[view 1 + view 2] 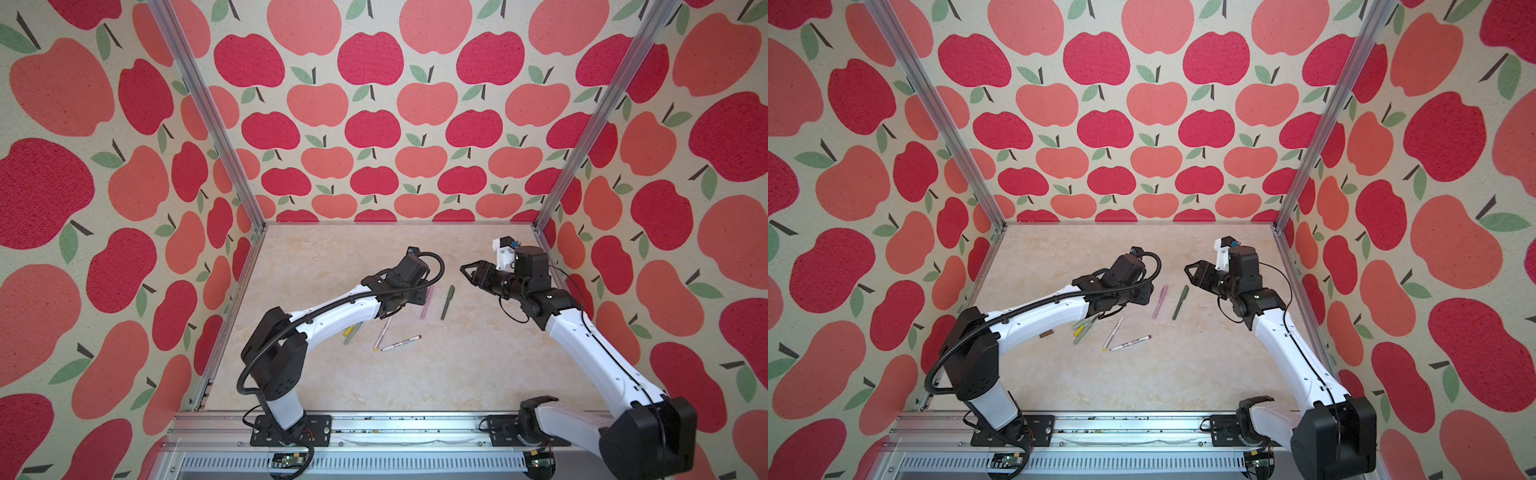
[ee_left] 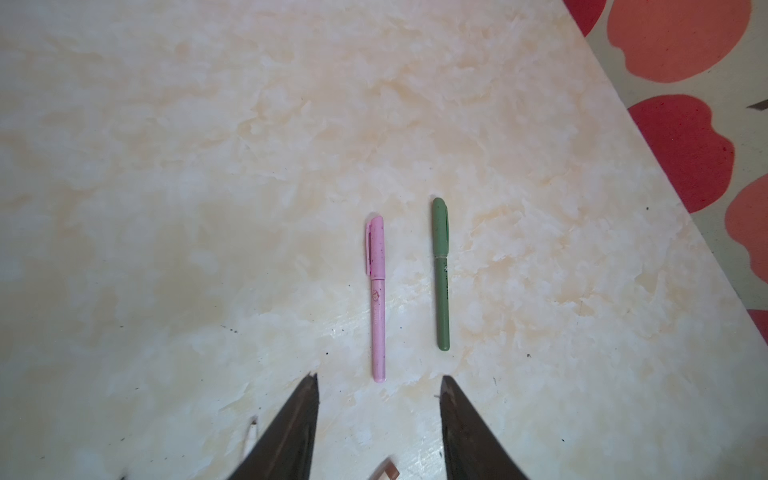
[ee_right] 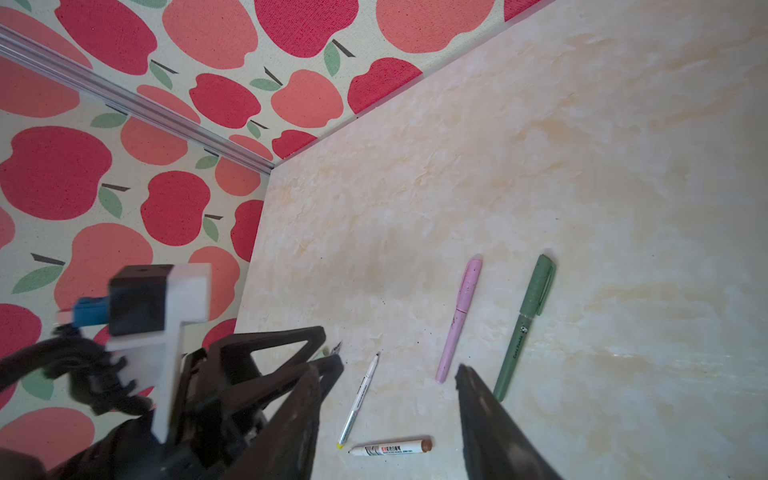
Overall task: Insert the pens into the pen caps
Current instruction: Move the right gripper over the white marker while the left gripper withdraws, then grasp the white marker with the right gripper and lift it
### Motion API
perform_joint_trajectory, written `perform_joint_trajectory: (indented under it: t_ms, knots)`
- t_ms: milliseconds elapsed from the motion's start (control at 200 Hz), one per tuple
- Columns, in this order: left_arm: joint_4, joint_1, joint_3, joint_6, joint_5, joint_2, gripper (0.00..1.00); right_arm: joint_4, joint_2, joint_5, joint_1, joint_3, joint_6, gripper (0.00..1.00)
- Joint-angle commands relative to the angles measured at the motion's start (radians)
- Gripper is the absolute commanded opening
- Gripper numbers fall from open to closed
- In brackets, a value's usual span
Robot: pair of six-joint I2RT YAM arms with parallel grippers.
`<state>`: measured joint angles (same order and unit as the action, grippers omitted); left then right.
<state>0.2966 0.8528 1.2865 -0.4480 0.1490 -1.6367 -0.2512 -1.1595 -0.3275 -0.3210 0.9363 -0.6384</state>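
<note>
Left wrist view: left gripper [image 2: 380,377], jaws partly apart, holding nothing; only the near end of the pink pen [image 2: 377,299] shows between the fingertips. Pink pen: capped, flat on the table [image 2: 166,208], long axis running straight out ahead of the claw, untouched. Dark green pen [image 2: 441,274]: capped, just beside it and parallel. Right gripper [image 3: 386,370]: jaws likewise partly open, empty, raised to the right of the dark green pen. Uncapped stock, in a top view: white pen with yellow end [image 1: 1113,332], white pen with brown end [image 1: 1130,343], pale sage pen [image 1: 1086,330] partly under the left arm, brown cap [image 1: 1046,333] well apart at the left. All of these lie back toward the robot's base from the left claw, behind its fingertips, nearer the left arm. Judgement: the next pick likely calls for drawing that claw back and setting it across a white pen's axis.
</note>
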Motion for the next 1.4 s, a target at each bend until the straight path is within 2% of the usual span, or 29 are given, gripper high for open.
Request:
perform_joint_trajectory:
  t_ms: [0, 190, 320, 450, 555, 655, 860, 1396]
  knots:
    - [-0.019, -0.008, -0.105, 0.093, 0.147, 0.117, 0.53, -0.041, -0.014, 0.025, -0.059, 0.004, 0.125, 0.55]
    - [0.012, -0.021, -0.289, 0.139, 0.256, 0.346, 0.58, -0.166, -0.143, 0.062, -0.204, 0.101, 0.314, 0.55]
    - [0.002, -0.056, -0.418, 0.067, 0.303, 0.512, 0.74, -0.249, -0.269, 0.070, -0.314, 0.186, 0.474, 0.55]
    - [-0.015, -0.168, -0.535, -0.061, 0.228, 0.670, 0.86, -0.310, -0.402, 0.043, -0.402, 0.246, 0.566, 0.54]
    - [0.000, -0.291, -0.597, -0.154, 0.140, 0.746, 0.87, -0.338, -0.491, 0.084, -0.480, 0.275, 0.635, 0.55]
    - [0.038, -0.385, -0.613, -0.190, 0.075, 0.768, 0.87, -0.374, -0.562, 0.111, -0.533, 0.308, 0.689, 0.56]
    - [0.080, -0.486, -0.620, -0.218, -0.013, 0.749, 0.88, -0.421, -0.659, 0.141, -0.589, 0.352, 0.776, 0.56]
    - [0.013, -0.530, -0.668, -0.241, -0.062, 0.750, 0.89, -0.466, -0.843, 0.296, -0.710, 0.462, 0.858, 0.49]
